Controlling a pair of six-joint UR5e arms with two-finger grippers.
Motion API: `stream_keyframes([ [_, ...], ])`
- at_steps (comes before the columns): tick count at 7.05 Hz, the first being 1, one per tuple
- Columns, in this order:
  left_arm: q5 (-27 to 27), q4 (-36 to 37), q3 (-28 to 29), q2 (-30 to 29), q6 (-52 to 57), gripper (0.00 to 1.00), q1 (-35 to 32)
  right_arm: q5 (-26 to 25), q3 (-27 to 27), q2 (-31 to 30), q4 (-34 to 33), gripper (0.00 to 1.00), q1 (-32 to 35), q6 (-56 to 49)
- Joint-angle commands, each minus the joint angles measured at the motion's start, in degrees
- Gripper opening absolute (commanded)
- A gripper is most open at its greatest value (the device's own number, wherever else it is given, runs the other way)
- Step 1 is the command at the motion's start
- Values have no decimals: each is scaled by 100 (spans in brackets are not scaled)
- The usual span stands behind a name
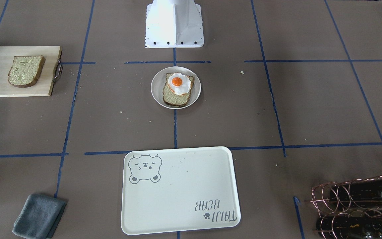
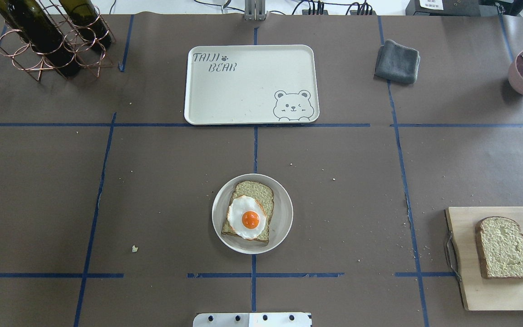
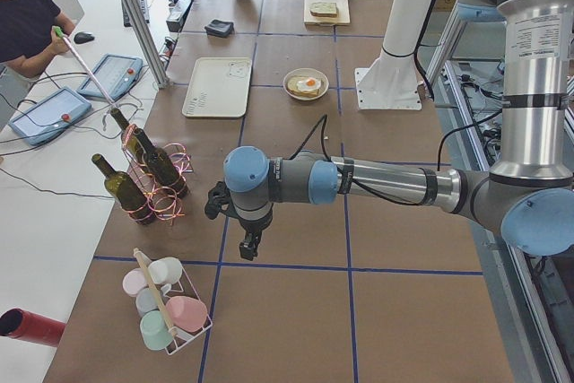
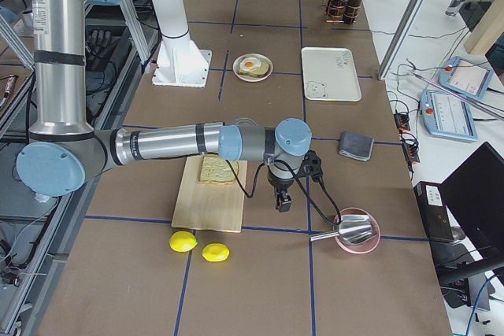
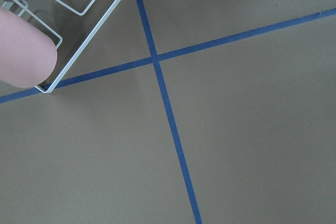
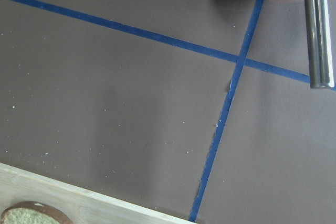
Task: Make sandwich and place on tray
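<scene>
No telling open from closed on the right tool (image 4: 282,201): caught only in a side view, pointed down over the desk at 3 o'clock of the cutting board (image 4: 211,204), with a pink bowl (image 4: 356,235) and ladle at 4 o'clock of it. Same doubt for the left tool (image 3: 249,245), far off at the other end, pointed down near a tape cross, with a rack of cups (image 3: 166,311) at 7 o'clock and wine bottles (image 3: 143,172) at 10 o'clock.

Outward, in the overhead view: on the cutting board, the top slice (image 2: 504,247), flat, touched by nothing. At 9 o'clock of it, well apart, a round plate (image 2: 284,213) in mid-desk, carrying the bottom slice (image 2: 257,188) with the fried egg (image 2: 247,219) set toward its 6 o'clock end. At 12 o'clock of the plate, the tray (image 2: 243,86), nothing on it yet, with a grey cloth (image 2: 397,61) at 3 o'clock.

Judging by that: sandwich half built, closing slice not yet fetched. Next move probably for the right arm, nearest the cutting board: a grip across the top slice's crust, a level carry to the plate, a square drop onto the egg without sliding it. Then the whole stack to the tray.

Readable: "TAIJI BEAR" (image 2: 214,62) in grey at the tray's 10 o'clock corner, beside a paw print; a winking bear face (image 2: 292,105) at its 4 o'clock corner. No other writing legible.
</scene>
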Motion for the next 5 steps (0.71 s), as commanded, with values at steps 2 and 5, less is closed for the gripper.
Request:
stream_keyframes([
  [2, 29, 579, -258, -335, -34, 100, 5, 37, 55, -45, -4, 100, 9, 2],
  [5, 29, 466, -269, -344, 17, 100, -30, 1, 161, -89, 23, 100, 9, -7],
])
